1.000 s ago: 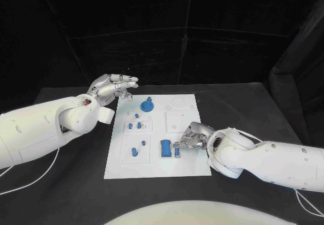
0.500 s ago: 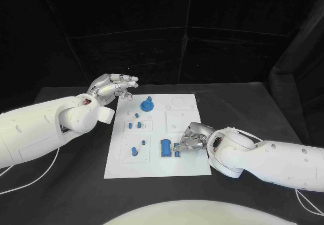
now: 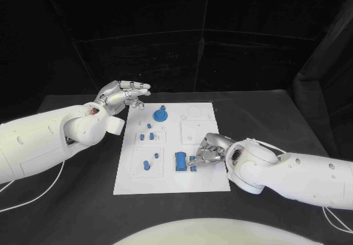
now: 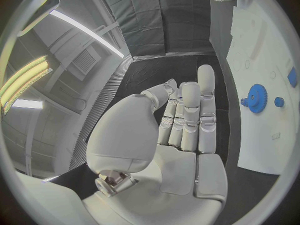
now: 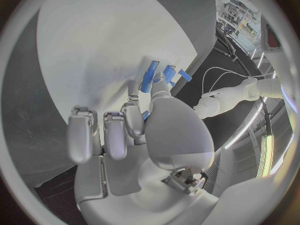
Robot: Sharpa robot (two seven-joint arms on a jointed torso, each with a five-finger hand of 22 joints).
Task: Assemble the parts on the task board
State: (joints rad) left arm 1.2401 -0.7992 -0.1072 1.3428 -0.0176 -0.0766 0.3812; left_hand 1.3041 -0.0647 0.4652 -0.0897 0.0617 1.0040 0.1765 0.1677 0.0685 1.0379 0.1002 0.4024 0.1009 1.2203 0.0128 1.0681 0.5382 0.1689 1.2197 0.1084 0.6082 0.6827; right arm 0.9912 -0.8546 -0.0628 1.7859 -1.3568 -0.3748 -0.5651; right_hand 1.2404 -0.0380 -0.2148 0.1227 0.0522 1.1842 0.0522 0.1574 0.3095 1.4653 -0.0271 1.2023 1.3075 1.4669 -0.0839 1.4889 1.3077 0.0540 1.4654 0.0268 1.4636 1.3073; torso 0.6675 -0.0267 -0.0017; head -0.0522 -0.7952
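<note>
Presently: task board [image 3: 171,176], assembly partway. Right hand [image 3: 208,152] holds its fingertips just over a small blue part [image 3: 193,165], beside the seated blue block [image 3: 180,161]. Left hand [image 3: 121,94] empty, fingers released, off-board.

The head camera looks obliquely down on the black surface [image 3: 279,109], taking in the whole task board [image 3: 197,178] from some way off. Each wrist fisheye sits close behind its own hand: the left hand [image 4: 178,130] faces along the board's far end [image 4: 259,135], the right hand [image 5: 134,130] presses close over the board [image 5: 94,50]. All three views share the board.
</note>
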